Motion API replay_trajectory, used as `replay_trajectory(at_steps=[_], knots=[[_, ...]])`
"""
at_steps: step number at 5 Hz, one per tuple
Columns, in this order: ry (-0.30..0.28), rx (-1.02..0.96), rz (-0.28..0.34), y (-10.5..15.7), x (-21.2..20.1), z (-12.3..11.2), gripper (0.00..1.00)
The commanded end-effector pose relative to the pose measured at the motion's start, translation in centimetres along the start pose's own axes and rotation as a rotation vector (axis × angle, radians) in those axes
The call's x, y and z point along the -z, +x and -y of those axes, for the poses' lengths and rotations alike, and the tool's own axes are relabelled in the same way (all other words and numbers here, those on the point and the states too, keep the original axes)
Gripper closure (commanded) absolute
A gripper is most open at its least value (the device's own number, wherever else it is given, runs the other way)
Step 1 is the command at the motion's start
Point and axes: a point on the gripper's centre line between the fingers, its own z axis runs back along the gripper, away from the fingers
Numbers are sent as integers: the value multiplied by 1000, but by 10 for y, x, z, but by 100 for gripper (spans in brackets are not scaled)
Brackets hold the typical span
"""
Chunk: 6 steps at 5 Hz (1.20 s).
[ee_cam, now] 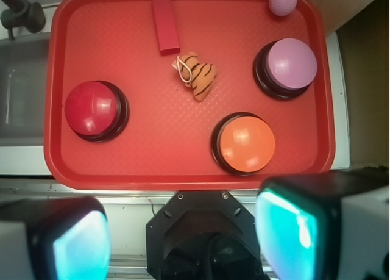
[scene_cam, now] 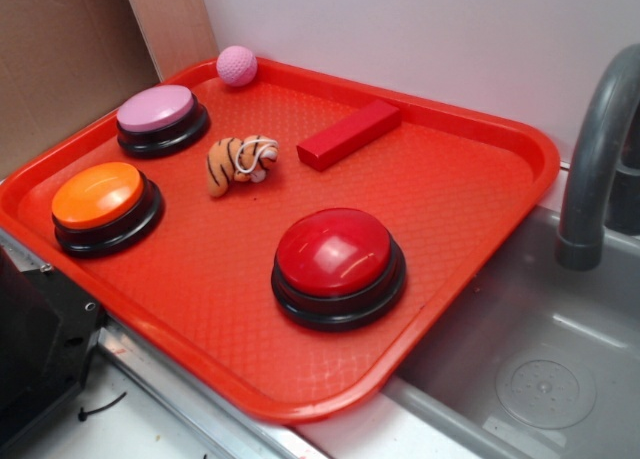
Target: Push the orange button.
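The orange button [scene_cam: 98, 196] has a glossy orange dome on a black base. It sits at the left front of the red tray [scene_cam: 470, 139]. In the wrist view the orange button [ee_cam: 247, 142] lies near the tray's [ee_cam: 122, 164] near edge, right of centre. My gripper [ee_cam: 183, 237] is high above the table, roughly over the tray's near edge. Its two fingers [ee_cam: 283, 231] with teal pads stand wide apart and hold nothing. The gripper does not show in the exterior view.
On the tray: a red button [scene_cam: 337, 257], a pink-topped button [scene_cam: 158, 114], a pink ball [scene_cam: 237, 65], a striped toy tiger [scene_cam: 238, 162] and a red block [scene_cam: 348, 134]. A grey sink [scene_cam: 540, 359] with a faucet [scene_cam: 595, 149] lies right of the tray.
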Motion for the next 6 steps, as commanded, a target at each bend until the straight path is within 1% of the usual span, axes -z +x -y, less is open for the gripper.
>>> replay_trajectory(at_steps=[1,2,3,4,5,6], knots=[[0,0,0,0,0,0,0],[21,134,-87,26,52,-7,0],[33,229,-155,45,106,-10,0],[12,216,-206,46,146,-24,0],[32,275,-165,38,177,-41,0],[55,294,-170,32,186,-46,0]])
